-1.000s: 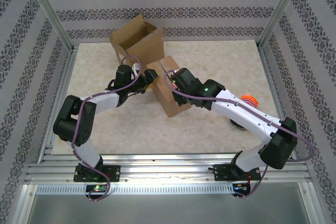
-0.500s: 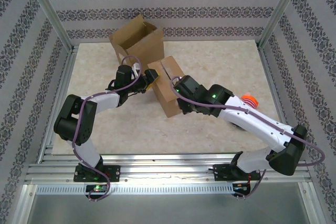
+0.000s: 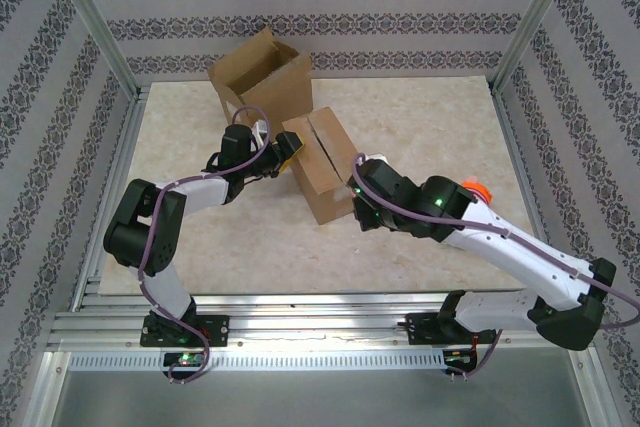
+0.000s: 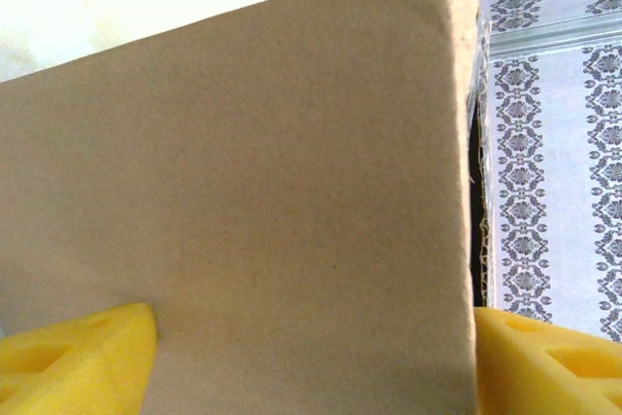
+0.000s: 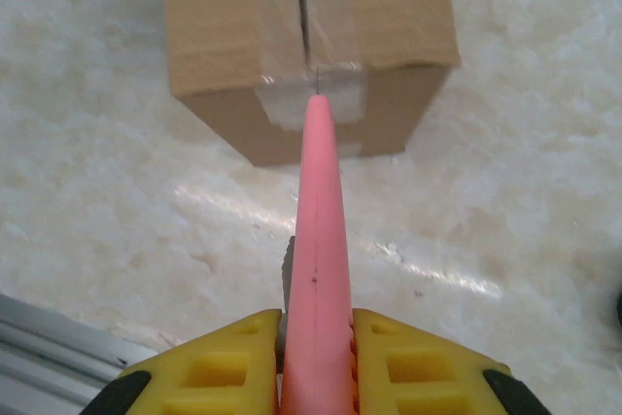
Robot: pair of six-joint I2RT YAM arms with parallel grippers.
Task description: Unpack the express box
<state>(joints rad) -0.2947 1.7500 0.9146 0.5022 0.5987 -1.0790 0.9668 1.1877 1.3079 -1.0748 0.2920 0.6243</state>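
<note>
Between the jaws of the left gripper (image 3: 288, 151) sits the far-left corner of the small brown cardboard box (image 3: 320, 169). Going by the wrist view, the yellow pads (image 4: 78, 362) are spread wide and pressed onto either side of its cardboard wall, so I'd call that clamped on the box. Just behind those jaws is a bigger open-topped cardboard box (image 3: 262, 82), pretty close to the small one's far end, so it's tight back there. The right gripper (image 5: 316, 337) has its jaws squeezed together on a flat pink plastic tool (image 5: 317, 221) that sticks straight out ahead of them. Its tip is lined up with the centre seam where the clear tape (image 5: 313, 104) folds over the box's near top edge. Can't tell if the tip is actually touching the tape or just short of it. The box's near end faces those jaws, both lower corners sitting on the pale marbled tabletop (image 5: 505, 143). Either side of the pink tool it's bare tabletop, so lots of room left and right of the jaws, though an aluminium rail (image 5: 58, 332) cuts across below-left of them. Well off behind the right jaws, beside the arm, there's an orange round thing (image 3: 476, 190).
</note>
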